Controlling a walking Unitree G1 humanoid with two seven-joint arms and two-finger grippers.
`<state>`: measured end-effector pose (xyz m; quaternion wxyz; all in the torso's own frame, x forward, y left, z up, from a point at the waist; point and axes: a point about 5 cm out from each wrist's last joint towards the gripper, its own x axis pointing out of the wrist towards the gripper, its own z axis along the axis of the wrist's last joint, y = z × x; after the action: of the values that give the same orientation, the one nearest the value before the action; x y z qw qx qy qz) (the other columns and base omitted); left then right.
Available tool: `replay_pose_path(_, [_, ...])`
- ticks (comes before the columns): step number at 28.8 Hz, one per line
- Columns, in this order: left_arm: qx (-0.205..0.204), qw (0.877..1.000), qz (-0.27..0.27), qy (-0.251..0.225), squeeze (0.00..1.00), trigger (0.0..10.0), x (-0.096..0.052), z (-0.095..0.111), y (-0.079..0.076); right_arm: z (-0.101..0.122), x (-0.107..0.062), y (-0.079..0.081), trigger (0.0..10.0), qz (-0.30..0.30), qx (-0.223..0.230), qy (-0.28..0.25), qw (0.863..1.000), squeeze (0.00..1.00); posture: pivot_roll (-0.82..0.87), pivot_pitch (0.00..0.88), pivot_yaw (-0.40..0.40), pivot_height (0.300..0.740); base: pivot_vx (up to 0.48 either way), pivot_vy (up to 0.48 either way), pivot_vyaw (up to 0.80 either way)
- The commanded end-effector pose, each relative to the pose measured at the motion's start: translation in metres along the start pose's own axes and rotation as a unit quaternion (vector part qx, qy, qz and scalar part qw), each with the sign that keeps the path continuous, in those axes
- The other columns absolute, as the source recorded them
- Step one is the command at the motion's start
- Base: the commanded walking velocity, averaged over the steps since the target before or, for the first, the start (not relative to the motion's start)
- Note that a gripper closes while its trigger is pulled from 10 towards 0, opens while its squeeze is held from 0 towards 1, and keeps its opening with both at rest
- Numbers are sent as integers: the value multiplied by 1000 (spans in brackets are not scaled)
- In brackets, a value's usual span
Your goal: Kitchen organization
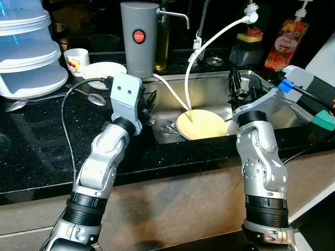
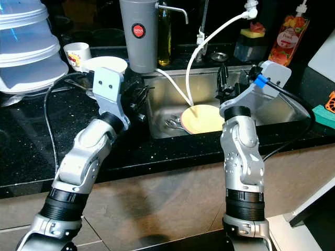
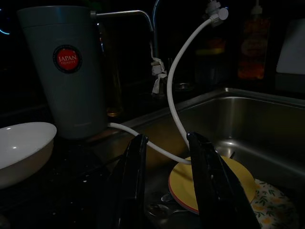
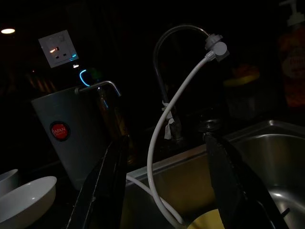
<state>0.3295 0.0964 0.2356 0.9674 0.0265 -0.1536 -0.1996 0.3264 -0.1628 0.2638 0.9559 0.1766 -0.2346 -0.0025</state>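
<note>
Yellow plate sits in the steel sink, tilted: far rim raised, face angled up and toward the front. It rests on a floral plate, with a spoon just beside it on the left. Round, so no real long axis.

White hose runs from the faucet head down in a curve and ends touching the yellow plate's upper face; a second run of it goes left toward the grey canister.

Left tool is at the sink's left edge over the black desk, fingers spread, pointing about level over the sink toward the hose, holding nothing. Right tool is over the sink's right half, fingers spread wide, pointing toward faucet and canister, holding nothing.

White bowl and mug stand on the desk left of the canister, a spoon near them. Soap bottle is behind the sink at right.
</note>
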Motion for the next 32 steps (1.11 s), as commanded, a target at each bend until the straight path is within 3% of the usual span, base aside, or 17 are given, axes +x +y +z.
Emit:
replay_pose_path(1, [4,1000,-4,4,0,10000,-1,-3,-2,0,-3,-1,10000,-1,-4,1,1000,0,77,0,-31,740,0,0,0])
replay_pose_path(3, [17,1000,-2,9,0,10000,-2,-5,1,-4,-4,-5,10000,-10,-12,9,1000,0,73,0,-34,740,0,0,0])
replay_pose_path(4, [21,999,22,24,0,10000,-3,-11,20,-11,-5,-13,10000,-37,-42,24,998,0,73,0,-34,740,0,0,0])
replay_pose_path(7, [26,998,56,30,0,10000,-3,-12,44,-8,-2,-26,10000,-76,-115,21,990,0,48,0,-37,740,0,0,0])
replay_pose_path(11, [60,996,55,36,0,10000,-2,-13,47,-12,-3,-40,10000,-98,-127,32,986,0,40,0,-30,740,0,0,0])
replay_pose_path(14, [59,996,49,38,0,10000,-2,-14,45,-12,-4,-47,10000,-123,-119,32,985,0,40,0,-30,740,0,0,0])
replay_pose_path(19, [51,996,69,38,0,10000,2,-14,49,-5,-2,-45,10000,-117,-119,10,986,0,39,0,-35,740,0,0,0])
replay_pose_path(25, [68,993,84,41,0,10000,-1,-18,53,-2,2,-35,10000,-100,-72,-4,992,0,50,0,-51,740,0,0,0])
replay_pose_path(32, [61,993,90,41,0,10000,-3,-20,50,-6,3,-31,10000,-90,-63,-3,994,0,57,0,-52,740,0,0,0])
